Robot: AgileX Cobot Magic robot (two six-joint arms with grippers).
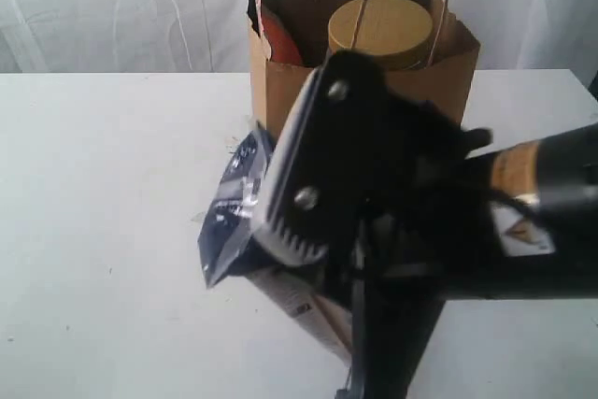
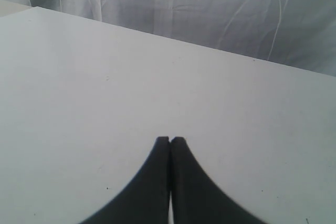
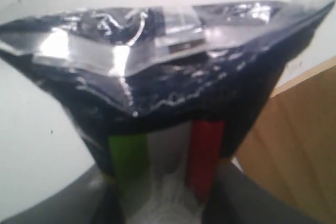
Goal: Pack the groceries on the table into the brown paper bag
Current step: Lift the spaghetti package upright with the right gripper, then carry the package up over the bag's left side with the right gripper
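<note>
On the right of the exterior view, close to the lens: right arm, reaching in from the edge, forearm roughly level, wrist turned down toward the desk (image 1: 103, 193) (blurred, and blocking much of the middle). At its end, right gripper (image 1: 304, 231), pinching the long dark-blue-and-tan packet (image 1: 232, 212). Confirmed in the right wrist view: glossy packet wedged between both grey fingers (image 3: 58, 205), with a green and a red stripe showing on its lower part. Packet tilted, one end up, in front of the brown paper bag (image 1: 280, 91) and just beside its front wall. Cannot tell whether its low end touches the desk.

In the left wrist view: left gripper (image 2: 170, 142) well above bare white desk, tips pressed together, nothing between them. Behind it, only pale curtain (image 2: 210, 9). Left arm not seen in the exterior view.

Counted:
- Brown paper bag: one, upright at the back of the desk, mouth open.
- Clear jar with tan lid (image 1: 381, 27): one, inside the bag, round lid showing above the rim.
- Orange-brown pouch (image 1: 278, 39): one, inside the bag, against the left wall.
- Packet: one, in the right gripper.
- Grippers: two, one loaded and one empty.
</note>
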